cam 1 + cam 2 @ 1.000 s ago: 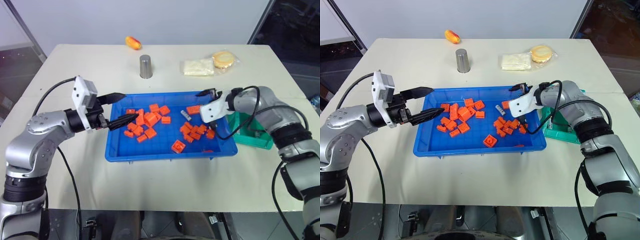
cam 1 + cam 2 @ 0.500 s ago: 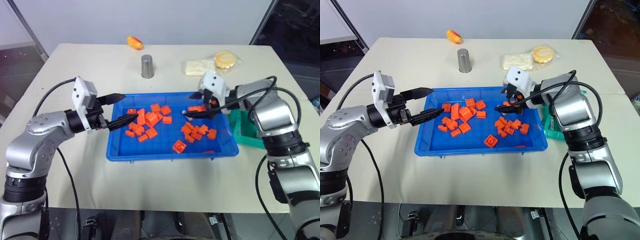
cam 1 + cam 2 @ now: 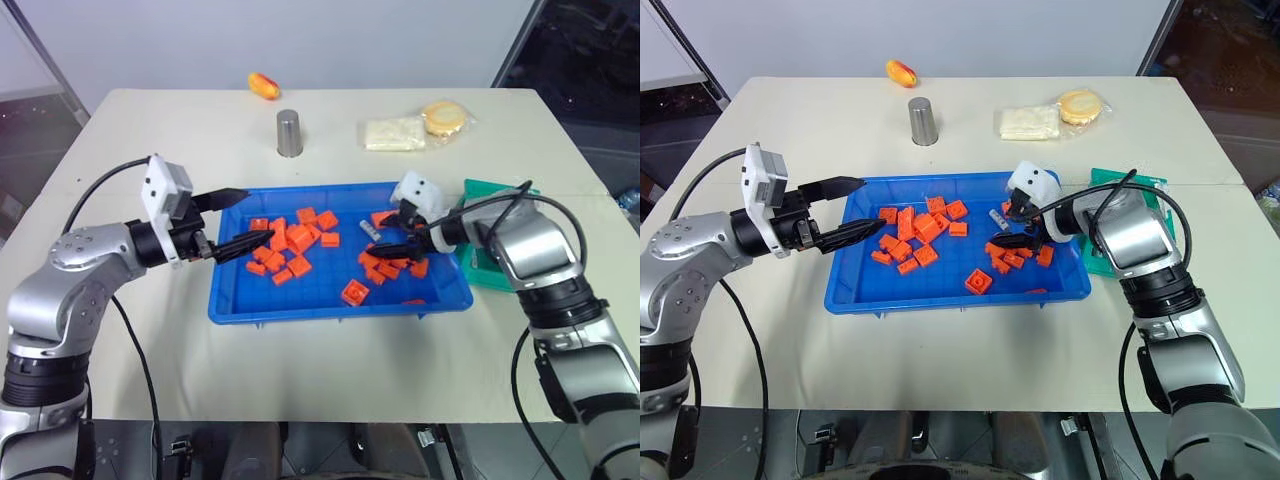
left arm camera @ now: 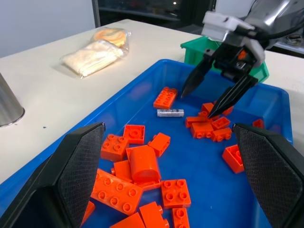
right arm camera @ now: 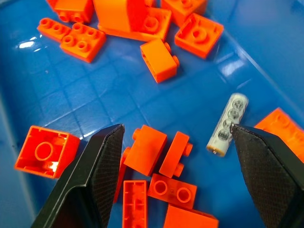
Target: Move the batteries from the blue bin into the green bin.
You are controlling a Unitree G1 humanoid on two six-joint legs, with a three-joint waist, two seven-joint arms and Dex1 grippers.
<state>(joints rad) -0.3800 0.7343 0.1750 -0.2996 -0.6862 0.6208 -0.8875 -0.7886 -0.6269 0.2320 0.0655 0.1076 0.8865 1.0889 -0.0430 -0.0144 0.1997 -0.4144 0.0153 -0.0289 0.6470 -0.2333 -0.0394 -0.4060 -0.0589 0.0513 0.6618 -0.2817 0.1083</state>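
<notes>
Green bin [image 3: 497,262] half behind right arm

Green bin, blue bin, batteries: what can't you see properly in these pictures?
- Inside of the green bin: the right arm crosses it in the head views.
- More batteries: one battery lies bare in the blue bin; orange blocks could cover others.
- Battery label: too small.
- White packet: contents unclear.

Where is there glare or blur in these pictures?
Right wrist view: white glare spots on the blue bin floor; the battery is sharp, the near fingers soft. Left wrist view: its own fingers blur; the right gripper and battery look clear. Eye views: even light, soft shadows.
</notes>
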